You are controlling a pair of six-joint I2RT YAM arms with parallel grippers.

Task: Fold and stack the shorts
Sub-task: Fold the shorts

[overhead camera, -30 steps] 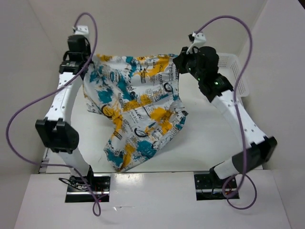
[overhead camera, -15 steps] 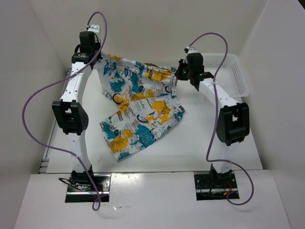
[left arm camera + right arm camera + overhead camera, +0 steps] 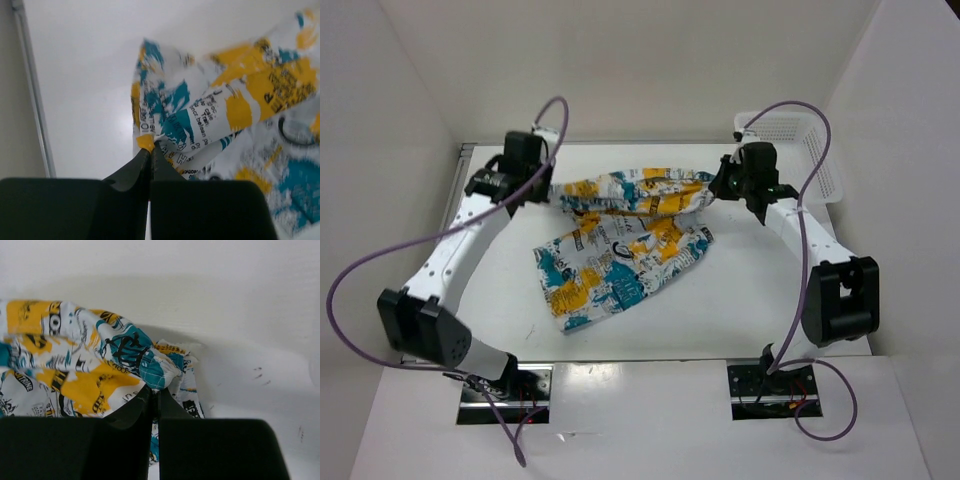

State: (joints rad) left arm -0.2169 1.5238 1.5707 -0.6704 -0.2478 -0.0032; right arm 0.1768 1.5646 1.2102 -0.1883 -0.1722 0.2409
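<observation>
The left arm reaches across the far left of the worktop. The left jaws are pinched together on one corner of the shorts, and the wrist view shows the cloth nipped at the very tips and gathered into a small yellow peak.

From there the upper edge of the shorts runs rightward as a loose, twisted band strung between the two arms. The rest hangs down and lies spread on the worktop, trailing toward the near left. Holding two corners well apart probably serves to draw the cloth out wide so it can be laid flat for a fold.

The fabric looks thin, soft and limp, creasing easily. It has a white ground crowded with teal, yellow-orange and black print.

The right jaws are likewise clamped on the opposite corner, with a rolled lump of cloth bulging just past the tips. Behind the right arm, a white mesh basket sits in the far right corner, apart from the shorts.
</observation>
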